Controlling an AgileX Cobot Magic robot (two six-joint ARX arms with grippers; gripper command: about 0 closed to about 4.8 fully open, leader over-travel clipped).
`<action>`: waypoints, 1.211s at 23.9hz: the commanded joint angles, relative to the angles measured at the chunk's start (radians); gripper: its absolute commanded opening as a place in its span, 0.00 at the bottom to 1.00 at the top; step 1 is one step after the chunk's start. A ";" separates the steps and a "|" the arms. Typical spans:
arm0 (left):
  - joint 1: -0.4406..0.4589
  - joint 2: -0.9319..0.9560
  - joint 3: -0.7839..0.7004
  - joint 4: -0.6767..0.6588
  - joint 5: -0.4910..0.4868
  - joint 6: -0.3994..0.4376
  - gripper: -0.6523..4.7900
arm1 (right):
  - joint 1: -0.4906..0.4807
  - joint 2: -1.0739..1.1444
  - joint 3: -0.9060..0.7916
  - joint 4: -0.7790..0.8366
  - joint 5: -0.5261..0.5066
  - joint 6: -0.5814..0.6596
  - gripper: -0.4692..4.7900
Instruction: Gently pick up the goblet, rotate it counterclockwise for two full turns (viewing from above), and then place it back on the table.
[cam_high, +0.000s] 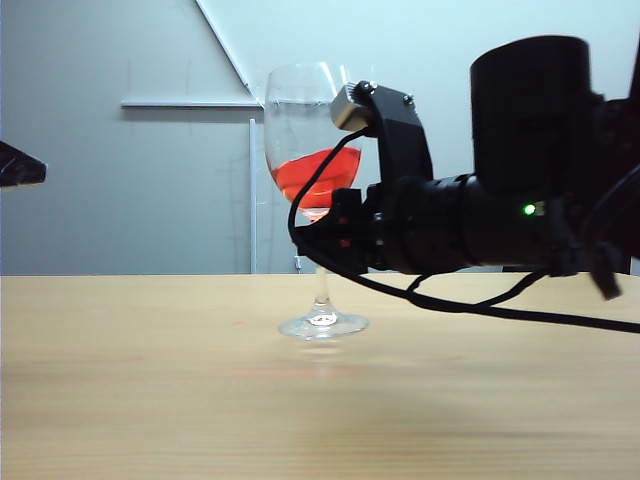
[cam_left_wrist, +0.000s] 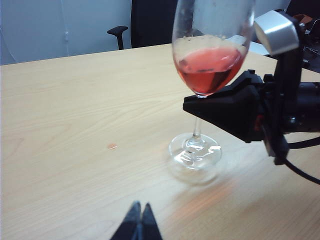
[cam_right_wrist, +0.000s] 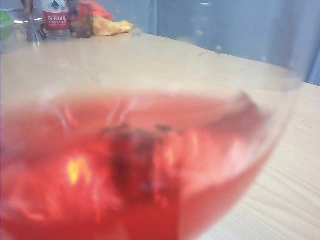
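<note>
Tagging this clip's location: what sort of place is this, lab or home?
Most likely an office or lab bench, not a home. Plain light wood table, a black office chair behind it in the left wrist view, and bare grey walls. The right gripper holds the goblet; the left gripper rests shut.
</note>
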 joint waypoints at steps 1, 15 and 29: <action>0.000 0.000 0.004 0.008 0.002 0.006 0.11 | 0.002 0.020 0.023 0.056 0.000 -0.003 0.08; 0.000 0.000 0.004 0.004 0.002 0.007 0.11 | 0.004 0.040 0.024 0.060 0.000 0.019 0.18; 0.000 -0.011 0.004 0.003 0.002 0.007 0.11 | 0.003 0.026 -0.034 0.057 0.006 0.034 0.47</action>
